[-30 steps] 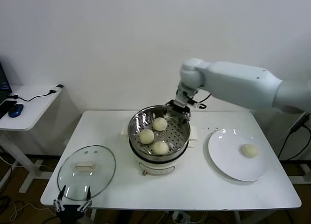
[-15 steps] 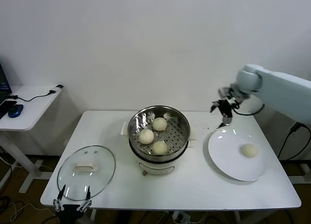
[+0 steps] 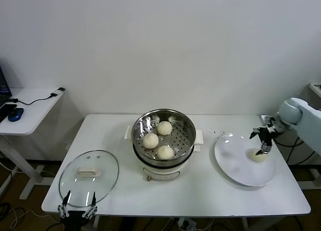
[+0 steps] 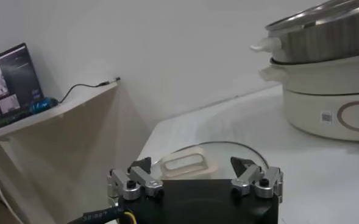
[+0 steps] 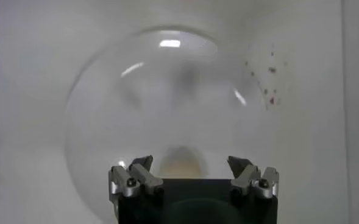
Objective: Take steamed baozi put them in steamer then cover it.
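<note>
In the head view's centre, the round shiny stainless-steel steamer (image 3: 164, 133) sits on its white cooker base and holds three small cream-white dome-shaped steamed baozi (image 3: 157, 140) on its perforated floor. A fourth cream-white bun (image 3: 258, 156) lies on the flat white round plate (image 3: 235, 163) at the right of the frame, on the white rectangular table (image 3: 200, 191). The right gripper (image 3: 264, 142) hangs just above this bun at the right edge, its jaws spread to either side of it; in the right wrist view the bun (image 5: 181, 163) shows between the open fingers (image 5: 135, 173), not pinched. The round transparent glass cover (image 3: 89, 177) with its white bar handle lies flat at the lower left. The left gripper (image 3: 76, 209) waits at the bottom left edge, just before the cover, jaws spread and empty.
</note>
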